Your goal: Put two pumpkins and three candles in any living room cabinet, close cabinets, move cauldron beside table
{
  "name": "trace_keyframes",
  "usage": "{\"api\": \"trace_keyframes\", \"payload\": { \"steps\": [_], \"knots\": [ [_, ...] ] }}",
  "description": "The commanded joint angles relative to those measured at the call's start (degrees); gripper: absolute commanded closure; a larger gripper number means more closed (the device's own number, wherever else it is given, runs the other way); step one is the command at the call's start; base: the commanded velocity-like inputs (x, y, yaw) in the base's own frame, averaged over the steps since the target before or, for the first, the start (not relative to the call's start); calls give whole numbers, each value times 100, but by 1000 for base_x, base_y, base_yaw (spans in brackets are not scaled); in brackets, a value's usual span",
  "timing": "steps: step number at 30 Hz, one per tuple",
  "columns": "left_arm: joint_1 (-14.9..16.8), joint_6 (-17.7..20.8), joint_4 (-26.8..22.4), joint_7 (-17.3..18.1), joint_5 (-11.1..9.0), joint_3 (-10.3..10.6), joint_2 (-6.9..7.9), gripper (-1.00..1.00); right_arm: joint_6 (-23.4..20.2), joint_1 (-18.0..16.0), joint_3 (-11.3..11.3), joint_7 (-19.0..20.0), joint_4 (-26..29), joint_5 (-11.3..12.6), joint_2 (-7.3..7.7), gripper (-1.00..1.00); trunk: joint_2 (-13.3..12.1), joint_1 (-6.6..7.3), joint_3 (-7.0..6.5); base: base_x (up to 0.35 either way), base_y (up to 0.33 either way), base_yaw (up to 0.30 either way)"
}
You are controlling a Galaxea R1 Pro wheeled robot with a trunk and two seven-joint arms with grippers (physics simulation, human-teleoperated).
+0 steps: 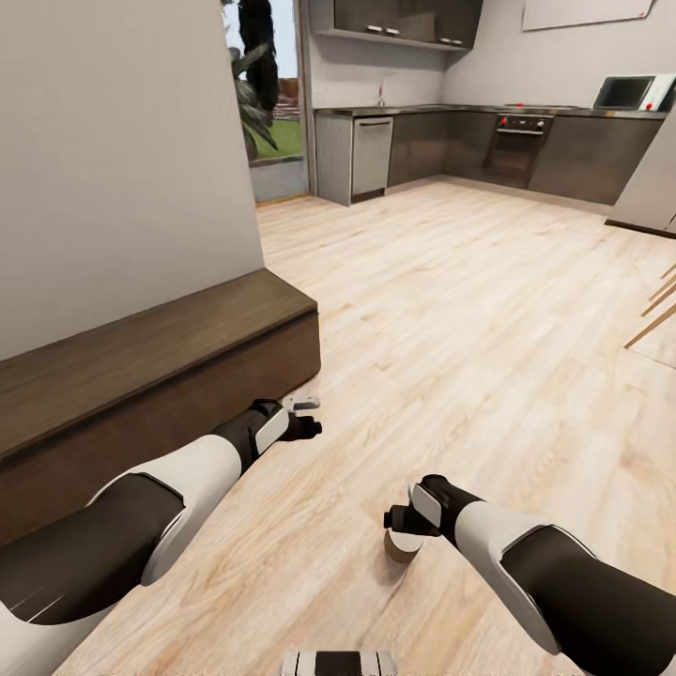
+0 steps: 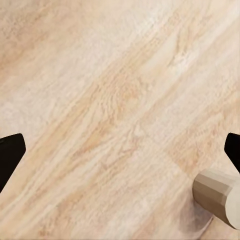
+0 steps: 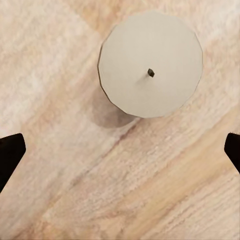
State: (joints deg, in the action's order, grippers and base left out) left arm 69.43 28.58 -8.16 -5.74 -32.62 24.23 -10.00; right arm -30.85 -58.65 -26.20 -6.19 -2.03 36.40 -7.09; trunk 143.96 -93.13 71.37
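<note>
Light wood plank floor (image 1: 451,310) is spread from the cabinet (image 1: 141,394) to a dark kitchen run (image 1: 488,145) at the far wall, where an oven (image 1: 516,141) and a microwave (image 1: 627,92) are seen. 1 candle (image 1: 405,545) is stood upright on the floor, well clear of the cabinet, directly under the right pincer (image 1: 394,518), whose fingers are spread wide, nothing held. The left pincer (image 1: 310,416) is held open just beside the cabinet's end. Wooden chair legs (image 1: 657,314) are seen well beyond the candle.

Head view high, forward-down; wrist views close, facing floor (image 1: 451,310); all share candle (image 3: 150,65).
</note>
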Motion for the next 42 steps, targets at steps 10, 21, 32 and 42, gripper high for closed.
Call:
{"api": "trace_keyframes", "payload": {
  "steps": [10,21,32,42],
  "knots": [
    [2,29,-10,-37,-51,20,0,-100,-9,-6,-41,-23,-8,61,-3,-100,16,-24,227,0,0,0],
    [1,34,-10,-25,-51,20,0,-100,-9,-6,-43,-23,-8,61,-3,-100,31,-52,470,0,0,0],
    [2,34,-3,-28,-51,20,0,-100,-9,-6,-43,-23,-8,60,-3,-100,36,-63,559,0,0,0],
    [3,34,-1,-32,-51,20,0,-100,29,-6,-43,-16,-8,61,-3,-100,36,-63,559,149,-100,0]
  ]
}}
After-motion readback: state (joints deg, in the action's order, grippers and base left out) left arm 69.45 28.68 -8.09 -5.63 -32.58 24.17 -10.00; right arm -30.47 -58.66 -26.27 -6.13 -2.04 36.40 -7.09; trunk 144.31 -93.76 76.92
